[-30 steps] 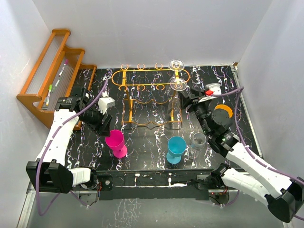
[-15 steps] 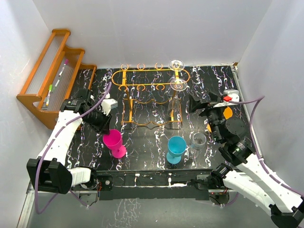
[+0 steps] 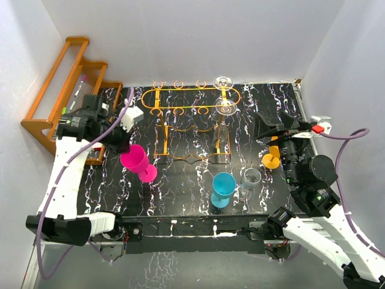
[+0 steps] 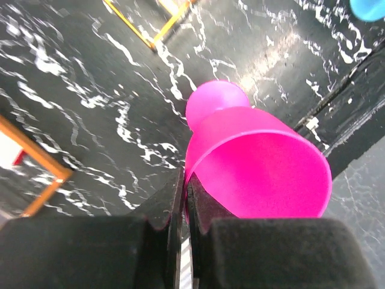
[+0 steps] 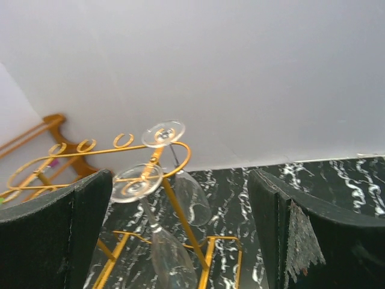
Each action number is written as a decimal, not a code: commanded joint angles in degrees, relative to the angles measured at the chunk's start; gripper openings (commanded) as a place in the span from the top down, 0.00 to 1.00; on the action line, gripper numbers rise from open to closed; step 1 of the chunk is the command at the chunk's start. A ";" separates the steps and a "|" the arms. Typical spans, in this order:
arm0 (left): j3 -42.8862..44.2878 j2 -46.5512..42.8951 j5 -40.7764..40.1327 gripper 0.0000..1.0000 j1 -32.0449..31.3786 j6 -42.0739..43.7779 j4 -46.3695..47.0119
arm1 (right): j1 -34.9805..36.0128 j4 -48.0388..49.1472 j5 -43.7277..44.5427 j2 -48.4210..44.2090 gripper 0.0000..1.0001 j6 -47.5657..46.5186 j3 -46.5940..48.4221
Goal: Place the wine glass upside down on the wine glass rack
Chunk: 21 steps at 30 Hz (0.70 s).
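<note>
The orange-gold wire wine glass rack stands at the back middle of the black marbled table. Two clear wine glasses hang upside down at its right end, also seen in the right wrist view. My left gripper is shut on the rim of a pink wine glass, one finger inside the bowl and one outside. The pink wine glass is tilted, left of the rack. My right gripper is raised to the right of the rack, open and holding nothing.
An orange glass, a small clear glass and a blue glass stand at the front right. A brown wooden stepped rack leans at the far left. White walls close in the table on three sides.
My left gripper has shut on the pink glass's rim and drawn it up and left, tilting it. My right gripper has opened wide and pulled back right from the rack, uncovering the orange glass.
</note>
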 commanded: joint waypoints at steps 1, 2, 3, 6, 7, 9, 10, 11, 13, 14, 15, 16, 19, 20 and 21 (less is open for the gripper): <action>14.40 -1.25 0.63 1.00 -0.24 3.70 -10.28 | -0.01 6.42 -5.60 -2.38 0.02 6.18 2.72; 17.40 -1.71 0.37 1.00 -0.32 4.01 -10.24 | -0.03 7.59 -5.73 -2.69 0.02 7.38 2.94; 21.14 -1.76 0.37 1.00 -0.29 4.14 -10.21 | -0.06 8.53 -6.46 -2.80 0.02 8.09 3.16; 33.27 -0.50 3.53 1.00 -0.26 2.65 -10.08 | -0.02 10.61 -10.74 -2.49 0.02 9.54 3.84; 36.16 -0.47 5.41 1.00 -0.25 1.76 -9.16 | 0.00 11.54 -13.48 -2.35 0.02 9.60 3.89; 37.49 -2.79 9.40 1.00 -0.30 -1.42 -3.52 | -0.05 13.70 -20.65 -1.90 0.02 9.31 3.58; 35.45 -5.45 10.94 1.00 -0.27 -3.74 1.24 | -0.01 14.87 -24.96 -1.58 0.02 9.16 3.23; 32.01 -8.75 12.28 1.00 -0.24 -6.01 7.46 | -0.02 16.31 -29.28 -1.20 0.02 9.24 2.88; 24.46 -15.35 13.17 1.00 -0.28 -11.19 20.25 | -0.02 17.26 -36.22 0.22 0.02 10.87 3.10; 20.76 -17.50 14.14 1.00 -0.28 -11.98 24.68 | -0.02 17.14 -38.24 1.39 0.02 12.70 3.58; 19.04 -19.18 14.95 1.00 -0.25 -12.88 28.91 | -0.05 17.08 -39.68 2.41 0.02 14.76 4.14; 17.92 -20.06 15.69 1.00 -0.23 -13.43 32.07 | 0.00 17.23 -41.10 3.52 0.02 16.34 4.61; 15.72 -21.52 17.30 1.00 -0.25 -16.14 40.02 | -0.03 18.47 -44.51 5.87 0.03 19.63 5.25; 14.78 -22.06 17.88 1.00 -0.25 -16.94 42.87 | 0.01 19.26 -45.06 6.27 0.04 20.77 5.15; 13.54 -22.84 18.43 1.00 -0.25 -17.26 47.23 | -0.02 20.16 -45.17 6.53 0.04 21.92 4.90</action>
